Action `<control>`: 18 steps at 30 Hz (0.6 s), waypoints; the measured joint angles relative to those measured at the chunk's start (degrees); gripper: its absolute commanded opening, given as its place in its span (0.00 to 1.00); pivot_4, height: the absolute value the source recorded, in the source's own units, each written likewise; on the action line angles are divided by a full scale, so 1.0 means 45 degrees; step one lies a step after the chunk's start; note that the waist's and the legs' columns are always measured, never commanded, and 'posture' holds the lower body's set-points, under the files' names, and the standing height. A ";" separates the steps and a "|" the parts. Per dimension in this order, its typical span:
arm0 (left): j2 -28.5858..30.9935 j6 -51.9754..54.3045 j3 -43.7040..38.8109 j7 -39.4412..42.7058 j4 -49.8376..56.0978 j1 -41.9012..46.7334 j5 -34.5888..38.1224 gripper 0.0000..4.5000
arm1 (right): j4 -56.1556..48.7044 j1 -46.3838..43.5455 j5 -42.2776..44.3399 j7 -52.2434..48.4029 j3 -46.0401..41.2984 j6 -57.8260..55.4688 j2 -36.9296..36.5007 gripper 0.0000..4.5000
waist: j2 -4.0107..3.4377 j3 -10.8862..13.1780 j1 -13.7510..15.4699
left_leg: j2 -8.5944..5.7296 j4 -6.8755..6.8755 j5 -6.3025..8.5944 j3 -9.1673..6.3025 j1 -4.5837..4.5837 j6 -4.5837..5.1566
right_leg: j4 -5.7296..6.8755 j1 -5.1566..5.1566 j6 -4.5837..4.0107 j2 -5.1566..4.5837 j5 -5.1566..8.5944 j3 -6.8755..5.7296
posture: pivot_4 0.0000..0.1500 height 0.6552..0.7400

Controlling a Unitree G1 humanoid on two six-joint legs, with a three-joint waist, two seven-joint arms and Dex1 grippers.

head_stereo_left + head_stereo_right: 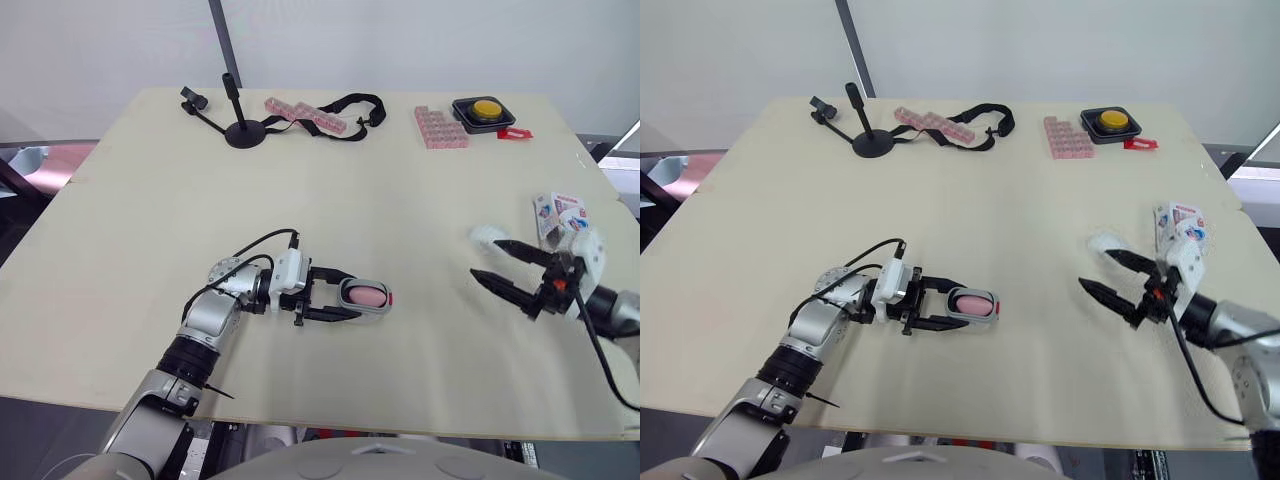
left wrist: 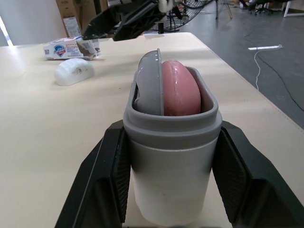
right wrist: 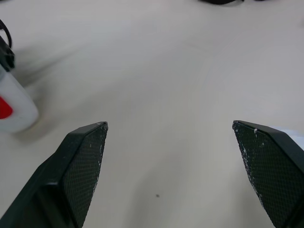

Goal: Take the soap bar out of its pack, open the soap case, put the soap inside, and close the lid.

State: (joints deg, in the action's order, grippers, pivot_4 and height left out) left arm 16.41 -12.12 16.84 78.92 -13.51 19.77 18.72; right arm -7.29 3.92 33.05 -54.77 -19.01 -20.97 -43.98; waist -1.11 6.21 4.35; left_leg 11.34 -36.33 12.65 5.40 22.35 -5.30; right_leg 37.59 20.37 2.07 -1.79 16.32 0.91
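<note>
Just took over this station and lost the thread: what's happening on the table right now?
The left pincer grips the grey soap case, with the pink soap already inside. A grey insert stands beside the soap and the lid is off, so the case isn't closed yet. The right pincer is open and empty, near the soap pack and a white lump.

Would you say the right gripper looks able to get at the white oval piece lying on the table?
Probably yes: the right gripper is open and empty, and the white oval piece lies on the bare table just beside one fingertip, with nothing between them.
</note>
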 measured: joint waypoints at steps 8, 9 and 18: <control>-0.0072 -0.0103 0.0014 -0.0072 -0.0081 0.0078 -0.0088 0.42 | 0.2062 -0.4111 -0.1949 0.0371 0.2217 -0.1651 -0.1541 1.00 | -0.0011 -0.0007 0.0017 | -0.0001 0.0002 -0.0018 -0.0001 -0.0003 -0.0031 | -0.0006 -0.0014 0.0001 0.0007 -0.0001 -0.0004 | 1.00 1.00; -0.0109 -0.0103 0.0017 -0.0109 -0.0095 0.0084 -0.0092 0.42 | 0.2533 -0.4638 -0.2245 0.0365 0.2630 -0.1782 -0.1545 1.00 | -0.0011 -0.0007 0.0030 | 0.0000 0.0002 -0.0018 0.0000 0.0001 -0.0031 | -0.0005 -0.0012 0.0001 0.0008 -0.0001 -0.0005 | 1.00 1.00; -0.0257 -0.0125 0.0018 -0.0342 -0.0058 0.0074 -0.0197 0.42 | 0.5593 -0.5789 -0.3734 -0.0141 0.3973 -0.1681 -0.1550 1.00 | -0.0017 -0.0008 0.0169 | 0.0005 -0.0010 -0.0017 0.0005 0.0038 -0.0029 | 0.0011 0.0003 0.0000 0.0003 -0.0001 -0.0033 | 1.00 1.00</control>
State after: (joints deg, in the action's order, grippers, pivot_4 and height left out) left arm 15.25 -12.69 16.93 77.38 -13.78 20.10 17.84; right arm 17.88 -22.13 16.25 -55.40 -1.13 -28.53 -50.96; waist -1.19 6.17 5.11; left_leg 11.36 -36.38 12.57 5.42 22.52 -5.43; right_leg 37.64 20.38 2.07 -1.78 16.31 0.76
